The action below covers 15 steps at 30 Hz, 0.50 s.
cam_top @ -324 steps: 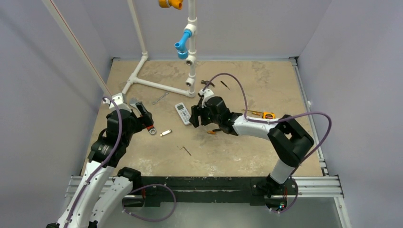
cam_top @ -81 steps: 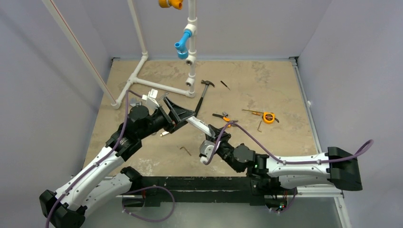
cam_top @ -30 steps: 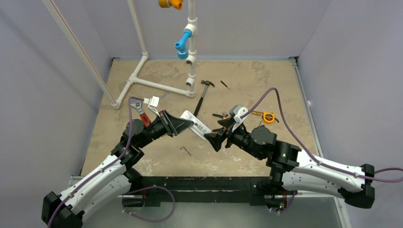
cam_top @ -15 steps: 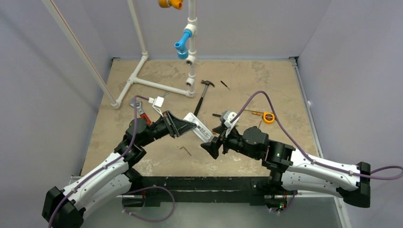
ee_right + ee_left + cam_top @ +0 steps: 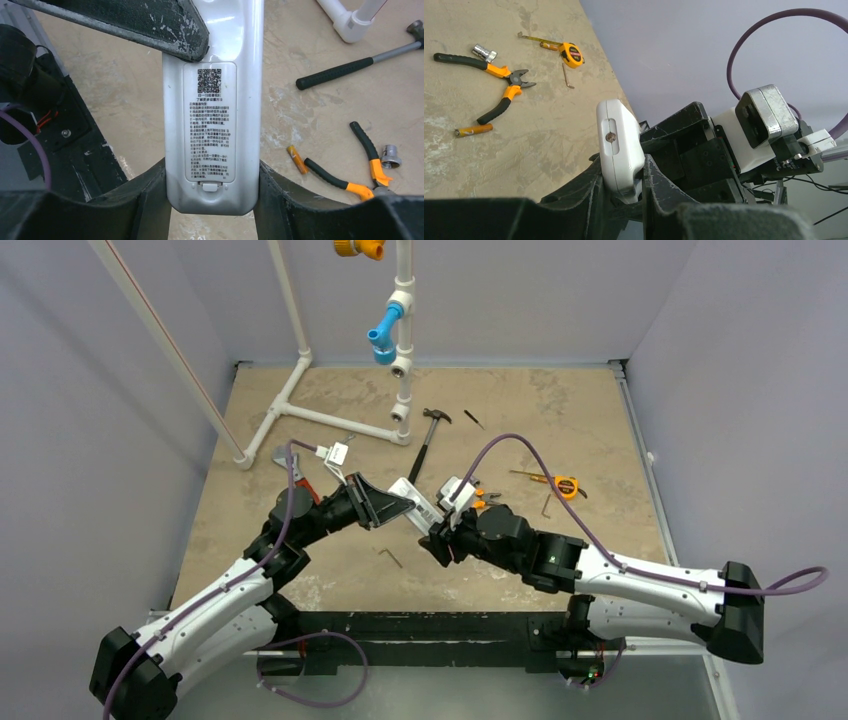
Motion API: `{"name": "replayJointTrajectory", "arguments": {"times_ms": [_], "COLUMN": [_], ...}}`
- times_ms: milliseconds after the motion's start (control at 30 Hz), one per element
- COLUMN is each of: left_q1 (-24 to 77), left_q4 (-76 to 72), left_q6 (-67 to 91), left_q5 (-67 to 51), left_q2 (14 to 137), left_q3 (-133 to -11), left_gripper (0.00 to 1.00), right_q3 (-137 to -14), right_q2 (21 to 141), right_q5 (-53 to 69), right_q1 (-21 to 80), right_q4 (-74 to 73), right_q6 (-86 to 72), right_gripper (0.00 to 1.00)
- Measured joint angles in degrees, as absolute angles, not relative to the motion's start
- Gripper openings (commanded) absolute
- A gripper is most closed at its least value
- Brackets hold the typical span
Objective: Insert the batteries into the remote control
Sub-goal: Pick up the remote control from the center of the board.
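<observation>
from above, the left gripper point(image 5: 402, 504) pinches the upper end of the remote control point(image 5: 421, 507), which hangs tilted above the table point(image 5: 560, 420) between the 2 arms. the right gripper point(image 5: 435, 538) straddles its lower end, and a hammer point(image 5: 425, 438) lies behind. left wrist view: the left fingers point(image 5: 591, 192) are pressed on the remote's narrow end. 1 orange battery point(image 5: 474, 130) lies on the table just beside the pliers point(image 5: 499, 85), with a tape measure point(image 5: 572, 54) farther off. right wrist view: the remote's labelled back faces the camera, cover on. the right fingers point(image 5: 142, 200) sit against both long edges of that end, clamping it.
</observation>
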State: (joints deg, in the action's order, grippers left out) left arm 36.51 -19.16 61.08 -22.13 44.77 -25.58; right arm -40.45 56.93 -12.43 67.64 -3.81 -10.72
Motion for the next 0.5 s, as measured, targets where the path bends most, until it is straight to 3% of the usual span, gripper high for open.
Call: {"name": "replayJointTrajectory", "arguments": {"times_ms": [167, 300, 500], "left_q1": [36.5, 36.5, 36.5], "left_q4": [-19.2, -19.0, -18.4], "left_q6": [61.8, 62.0, 62.2], "left_q5": [-22.0, -21.6, -20.7], "left_q2": [44.8, 44.8, 44.9], "left_q3": [-25.6, -25.6, -25.6], "left_gripper": [0.37, 0.46, 0.48], "right_q3": [-40.0, -38.9, -38.9], "right_q2": [56.1, 54.8, 54.8], "right_q5": [-12.4, -12.1, -10.5], "right_q1": [67.6, 67.6, 67.5], "right_q4": [-3.4, -2.3, -2.0], "right_q6": [-10.3, -10.3, -10.6], "right_gripper": [0.13, 0.08, 0.07]}}
